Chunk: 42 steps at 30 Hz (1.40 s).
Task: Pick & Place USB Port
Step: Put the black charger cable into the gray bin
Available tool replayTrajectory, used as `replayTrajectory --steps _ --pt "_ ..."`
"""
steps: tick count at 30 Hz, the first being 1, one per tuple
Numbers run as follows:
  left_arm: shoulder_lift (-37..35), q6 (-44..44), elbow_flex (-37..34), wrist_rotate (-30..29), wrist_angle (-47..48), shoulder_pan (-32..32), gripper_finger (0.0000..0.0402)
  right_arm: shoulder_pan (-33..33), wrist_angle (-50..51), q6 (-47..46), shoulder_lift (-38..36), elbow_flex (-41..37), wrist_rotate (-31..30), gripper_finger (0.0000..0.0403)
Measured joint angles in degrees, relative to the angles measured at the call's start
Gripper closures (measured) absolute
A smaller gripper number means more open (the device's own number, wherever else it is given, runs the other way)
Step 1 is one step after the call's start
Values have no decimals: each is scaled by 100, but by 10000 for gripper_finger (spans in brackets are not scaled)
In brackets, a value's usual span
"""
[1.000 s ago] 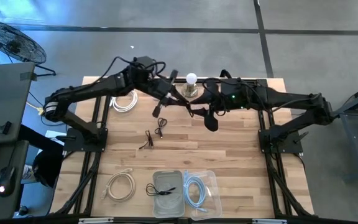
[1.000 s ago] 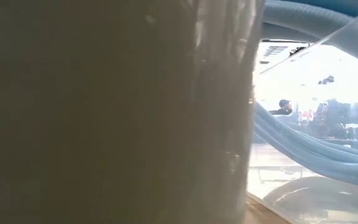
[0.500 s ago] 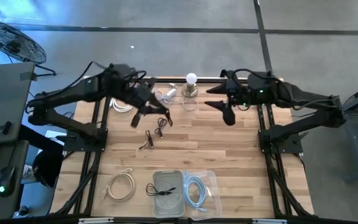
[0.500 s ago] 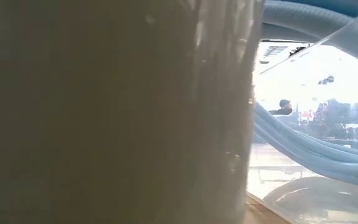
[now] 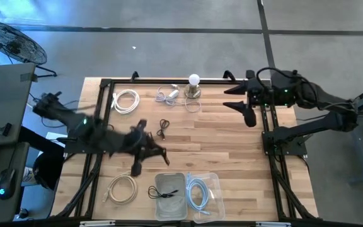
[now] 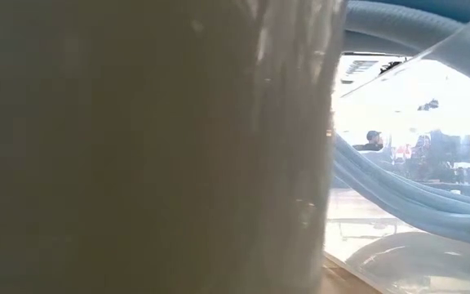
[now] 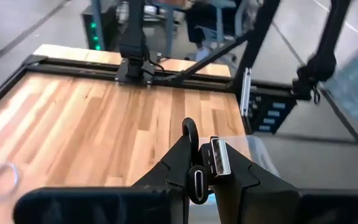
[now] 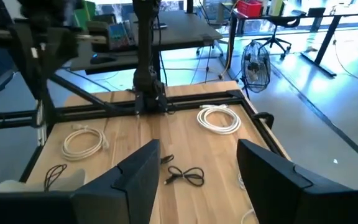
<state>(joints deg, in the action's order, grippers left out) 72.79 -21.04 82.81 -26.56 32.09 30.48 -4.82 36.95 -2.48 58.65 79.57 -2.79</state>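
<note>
My left gripper [image 5: 151, 150] is over the near-left part of the table, just far of the containers, and is shut on a short black USB cable [image 7: 199, 177]. The left wrist view shows the cable's silver USB-A plug [image 7: 220, 155], a small oval plug [image 7: 199, 182] and a black loop [image 7: 190, 130] between my fingers [image 7: 205, 163]. My right gripper [image 5: 249, 116] hangs open and empty over the table's far-right part [image 8: 194, 165]. The low view shows neither gripper. My left gripper pinches the black USB cable between its two fingers, just behind the two plugs [image 7: 197, 168]. The silver plug and the loop stick out past the fingertips. The cable is lifted clear of the table. How far back it reaches between the fingers does not show.
A grey container [image 5: 170, 188] holding a black cable and a clear container [image 5: 201, 191] holding a blue-white cable stand at the near edge. White coils lie near-left [image 5: 122, 188] and far-left [image 5: 126, 101]. A black cable [image 5: 164, 128], a bulb on a stand [image 5: 194, 83] and a pale cable [image 5: 167, 95] lie farther back.
My left arm has swung fast from the far middle of the table, beside the bulb, toward the near-left, carrying the black cable with it. My right arm has drawn back from the bulb toward the table's right edge.
</note>
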Motion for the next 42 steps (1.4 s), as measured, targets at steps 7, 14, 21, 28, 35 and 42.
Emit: replayTrajectory --steps 7,14,21,28,35,42 --pt "550 -1992 0 -1870 97 1346 364 1 99 118 -69 0 621 198" --pt "1164 -4093 -2 -2246 952 1694 364 124 159 -5 -55 -24 982 197" --pt "1549 -5210 -2 -1657 1023 1679 364 441 144 -3 -52 -26 853 197" --pt "1756 -5875 -2 -790 842 1679 364 713 140 -38 -50 -26 610 198" --pt "1812 -5646 -99 -325 860 1508 364 1043 140 -50 -50 -26 288 199" --pt "1819 -4762 -652 498 -280 1061 364 1208 140 -50 -50 -28 155 201"
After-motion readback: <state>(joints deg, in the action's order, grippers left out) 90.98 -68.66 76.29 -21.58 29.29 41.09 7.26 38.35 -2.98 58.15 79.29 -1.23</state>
